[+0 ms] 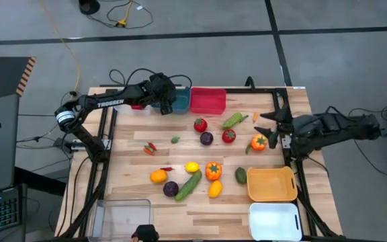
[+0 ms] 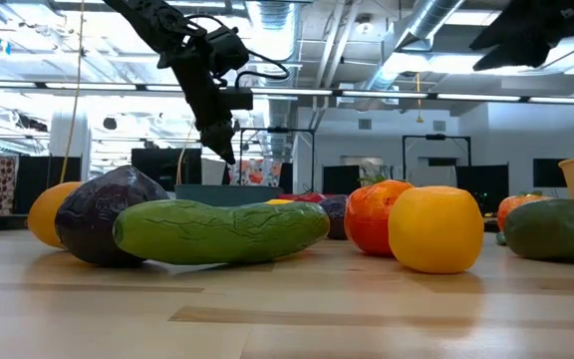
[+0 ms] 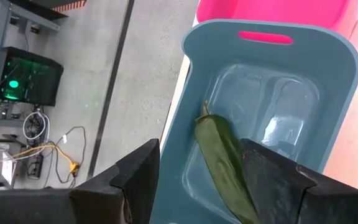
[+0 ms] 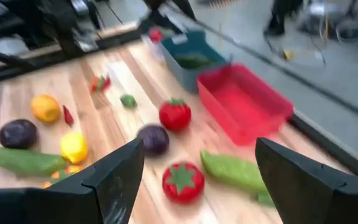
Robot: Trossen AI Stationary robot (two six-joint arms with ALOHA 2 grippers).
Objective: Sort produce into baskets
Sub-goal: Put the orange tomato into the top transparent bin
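1. My left gripper (image 1: 167,101) hangs over the teal basket (image 3: 328,74) at the far edge of the table (image 1: 200,208); my fingers (image 3: 135,180) stand apart with nothing between them.
2. Inside that teal basket lies 1 long green vegetable (image 3: 224,168), resting on the floor of the bin below my left fingers.
3. The red basket (image 1: 207,100) sits touching the teal one, on its right.
4. My right gripper (image 1: 269,124) hovers above the table's right side near the orange pepper (image 1: 259,142), fingers (image 4: 117,174) spread wide and holding nothing.
5. Loose produce on the wood: 2 red tomatoes (image 1: 200,124), a purple round piece (image 1: 206,138), a green pepper (image 1: 234,120), a cucumber (image 1: 188,184), a lemon (image 1: 192,167) and others around them.
6. The orange-yellow basket (image 1: 271,184) and the white basket (image 1: 275,220) sit at the near right; the clear basket (image 1: 121,216) at the near left.
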